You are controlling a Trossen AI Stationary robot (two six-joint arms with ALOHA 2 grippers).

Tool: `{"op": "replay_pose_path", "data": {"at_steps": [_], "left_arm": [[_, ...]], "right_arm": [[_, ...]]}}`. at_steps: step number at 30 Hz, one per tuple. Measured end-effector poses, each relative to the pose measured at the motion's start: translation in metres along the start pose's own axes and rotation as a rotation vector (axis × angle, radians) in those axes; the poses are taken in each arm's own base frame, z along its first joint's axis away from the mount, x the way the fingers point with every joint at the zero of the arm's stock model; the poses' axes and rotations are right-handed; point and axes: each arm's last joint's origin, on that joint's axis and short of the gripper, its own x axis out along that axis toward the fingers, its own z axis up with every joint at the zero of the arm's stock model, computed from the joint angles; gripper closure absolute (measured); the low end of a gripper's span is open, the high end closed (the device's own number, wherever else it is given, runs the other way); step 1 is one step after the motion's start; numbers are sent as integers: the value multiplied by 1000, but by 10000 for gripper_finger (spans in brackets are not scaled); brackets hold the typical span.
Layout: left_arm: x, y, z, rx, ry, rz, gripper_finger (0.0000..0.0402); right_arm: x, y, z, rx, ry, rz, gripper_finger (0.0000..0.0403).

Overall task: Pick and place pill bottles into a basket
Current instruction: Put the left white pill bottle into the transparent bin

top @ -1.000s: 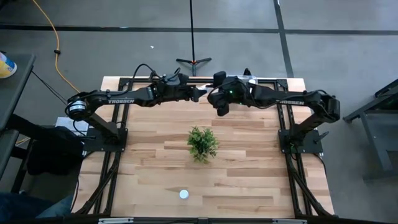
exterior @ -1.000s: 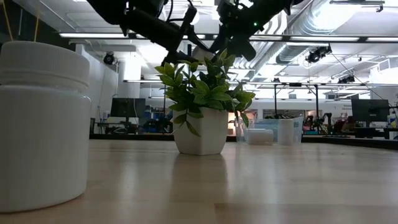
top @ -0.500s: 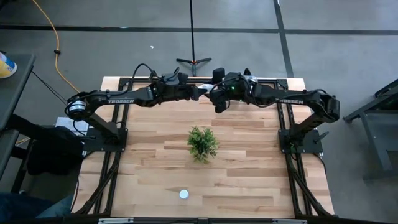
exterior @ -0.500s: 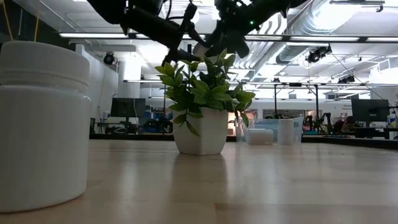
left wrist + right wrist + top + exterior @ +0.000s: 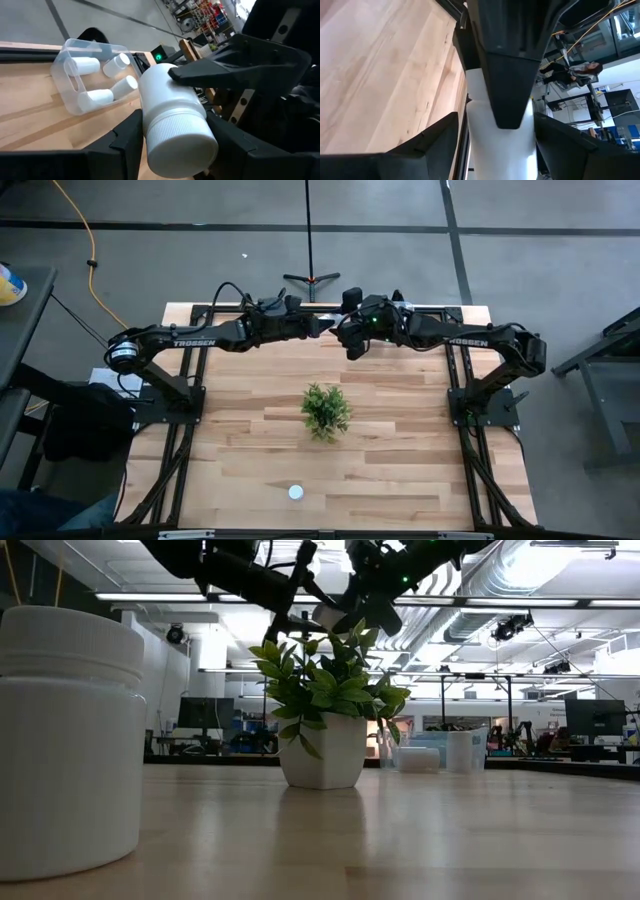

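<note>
Wooden table is being used as the work surface, with a green plant standing mid-frame. Near the top centre of the high view, one pill bottle is being held between both arms, apparently for a handover: the left end effector is clamped on its sides, while the right end effector is still partly open around it. Four bottles are lying in the basket; a sixth pill bottle is waiting at bottom centre.
</note>
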Motion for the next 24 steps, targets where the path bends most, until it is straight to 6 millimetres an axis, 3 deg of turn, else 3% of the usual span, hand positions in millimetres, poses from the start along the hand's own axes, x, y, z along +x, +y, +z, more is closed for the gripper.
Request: {"op": "replay_pose_path", "data": {"at_steps": [24], "left_arm": [[0, -2, 1, -1, -14, -26, 190]], "right_arm": [[1, -4, -7, 12, 4, 5, 156]]}}
